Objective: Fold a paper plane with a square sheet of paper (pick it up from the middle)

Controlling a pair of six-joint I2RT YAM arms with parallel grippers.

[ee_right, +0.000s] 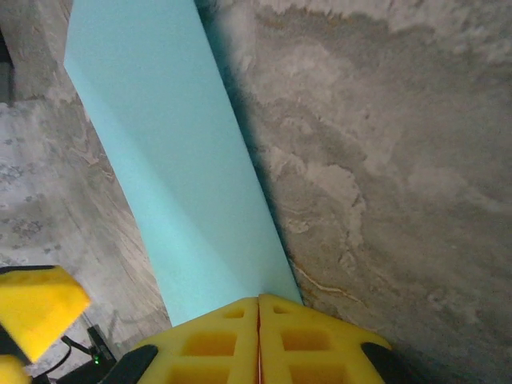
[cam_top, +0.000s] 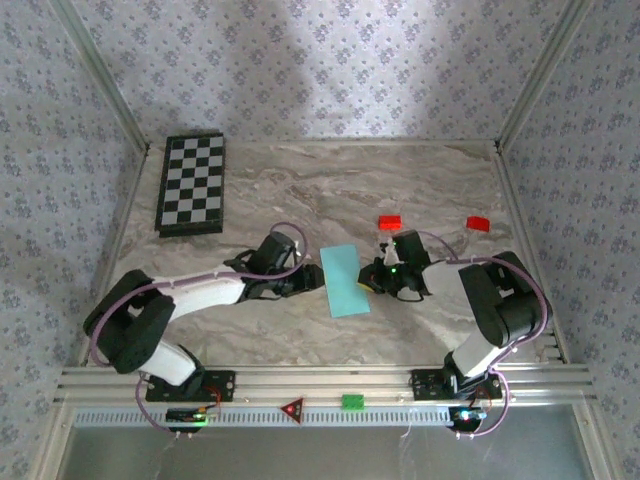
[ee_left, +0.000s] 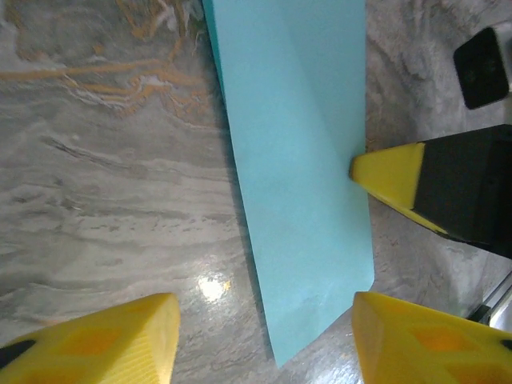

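The light cyan sheet of paper [cam_top: 345, 280] lies flat on the marble table, folded into a long narrow rectangle [ee_left: 296, 160]. My left gripper [cam_top: 308, 283] stands open at its left side, its yellow fingertips [ee_left: 120, 340] set on either side of the paper's near corner without touching it. My right gripper [cam_top: 366, 284] is shut, its two yellow fingers pressed together [ee_right: 258, 340]. Their tip rests against the paper's right edge [ee_right: 176, 176], and in the left wrist view that tip [ee_left: 388, 172] touches the edge. Whether any paper is pinched between them is not clear.
A folded chessboard [cam_top: 192, 183] lies at the back left. Two small red blocks [cam_top: 389, 222] [cam_top: 478, 224] sit behind the right arm. A green block [cam_top: 351, 401] and a red triangle [cam_top: 291, 407] sit on the front rail. Patterned walls close in the table.
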